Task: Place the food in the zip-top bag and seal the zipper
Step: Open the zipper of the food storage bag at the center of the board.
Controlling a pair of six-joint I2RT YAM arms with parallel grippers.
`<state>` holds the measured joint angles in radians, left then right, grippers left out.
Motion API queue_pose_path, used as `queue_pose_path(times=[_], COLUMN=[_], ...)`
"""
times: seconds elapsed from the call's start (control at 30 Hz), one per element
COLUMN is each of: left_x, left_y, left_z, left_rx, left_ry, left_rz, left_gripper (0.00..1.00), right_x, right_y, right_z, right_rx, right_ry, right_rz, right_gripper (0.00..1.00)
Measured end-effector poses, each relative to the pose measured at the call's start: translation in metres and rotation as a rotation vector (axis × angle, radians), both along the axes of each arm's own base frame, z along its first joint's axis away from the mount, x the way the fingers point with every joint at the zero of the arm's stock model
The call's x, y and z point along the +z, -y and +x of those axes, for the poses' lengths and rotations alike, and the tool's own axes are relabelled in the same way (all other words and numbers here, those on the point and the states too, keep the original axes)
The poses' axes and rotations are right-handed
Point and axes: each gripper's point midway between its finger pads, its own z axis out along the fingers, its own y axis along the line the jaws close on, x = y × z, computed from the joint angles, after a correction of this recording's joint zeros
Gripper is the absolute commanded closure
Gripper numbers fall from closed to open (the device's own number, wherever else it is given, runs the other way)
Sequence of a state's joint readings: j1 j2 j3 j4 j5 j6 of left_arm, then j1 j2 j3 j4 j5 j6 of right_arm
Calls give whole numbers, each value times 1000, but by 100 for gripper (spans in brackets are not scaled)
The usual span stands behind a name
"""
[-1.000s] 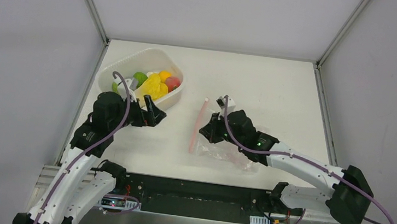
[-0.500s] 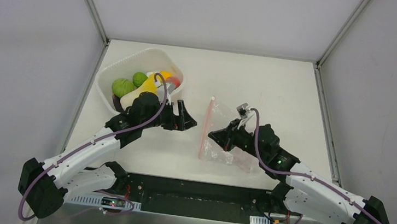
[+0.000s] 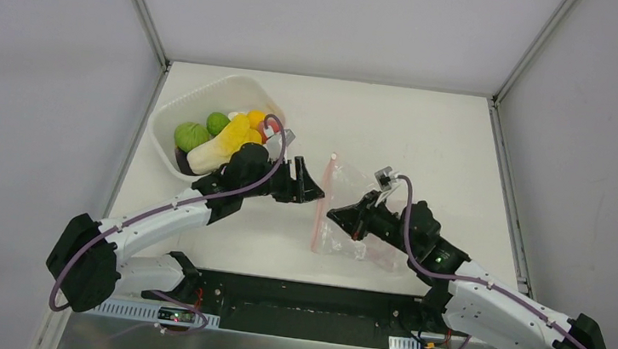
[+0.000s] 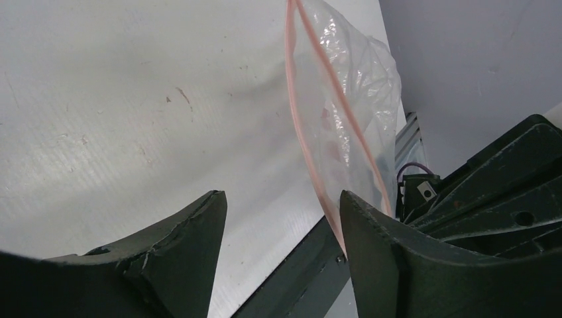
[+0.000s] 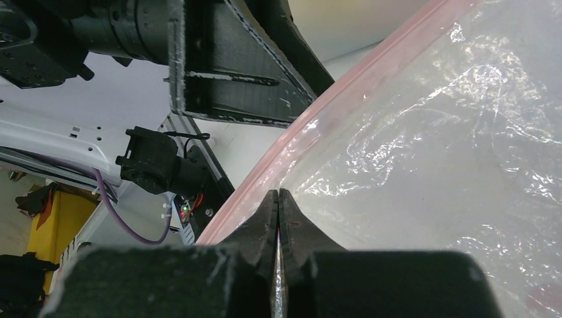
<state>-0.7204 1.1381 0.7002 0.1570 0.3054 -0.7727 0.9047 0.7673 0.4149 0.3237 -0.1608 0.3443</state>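
The left arm has swung away from the tub (image 3: pixel 211 88) where it hovered a second ago, and the left gripper (image 3: pixel 309 187) now sits at the mouth of the bag (image 3: pixel 354 186) in mid-bench (image 3: pixel 429 135). Its jaws have narrowed over that second but stand apart with nothing between them. In the left wrist view the left gripper (image 4: pixel 281 195) has one finger close against the near zipper (image 4: pixel 298 132) strip; whether they touch cannot be told. The right arm has shifted too, reaching in from further right than before, and the bag has moved a little to the right with it.

The right gripper (image 3: pixel 337 216) has its jaws pressed fully together on the bag's edge. The right wrist view shows the right gripper (image 5: pixel 278 199) pinching the film just inside the zipper (image 5: pixel 331 116).

The bag (image 4: pixel 351 86) is clear and crinkled, with its mouth facing the left arm and lifted off the bench. The two pink strips of the zipper (image 3: pixel 329 175) are parted, so the mouth is open. The bag (image 5: pixel 431 132) looks empty apart from a faint reddish patch seen through the film.

The food (image 3: pixel 232 137) lies in the tub, with green, yellow, cream and orange pieces showing.
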Motion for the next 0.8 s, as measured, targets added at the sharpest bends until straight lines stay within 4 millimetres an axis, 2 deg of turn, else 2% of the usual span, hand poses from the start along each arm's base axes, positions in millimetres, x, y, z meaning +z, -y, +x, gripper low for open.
queue_pose_path(times=[0.13, 0.33, 0.4, 0.5, 0.6, 0.7, 0.8], left_x=[-8, -4, -4, -4, -5, -8, -10], left_y=[3, 7, 9, 13, 17, 20, 21], left_z=[1, -1, -2, -5, -9, -9, -9], left_rx=[-7, -28, -43, -68, -91, -102, -107], left_ry=[-22, -14, -13, -16, -21, -32, -35], left_rz=[10, -9, -18, -27, -32, -32, -33], left_gripper=[44, 47, 52, 56, 64, 83, 91], right_x=[3, 5, 4, 4, 4, 5, 6], right_y=[1, 4, 5, 5, 5, 5, 6], right_z=[1, 1, 1, 1, 1, 2, 3], right_rx=[-10, -26, -28, -28, -30, -36, -40], right_ry=[1, 11, 9, 7, 6, 8, 10], right_rz=[12, 27, 27, 27, 30, 33, 34], right_gripper=[100, 100, 100, 100, 100, 100, 100])
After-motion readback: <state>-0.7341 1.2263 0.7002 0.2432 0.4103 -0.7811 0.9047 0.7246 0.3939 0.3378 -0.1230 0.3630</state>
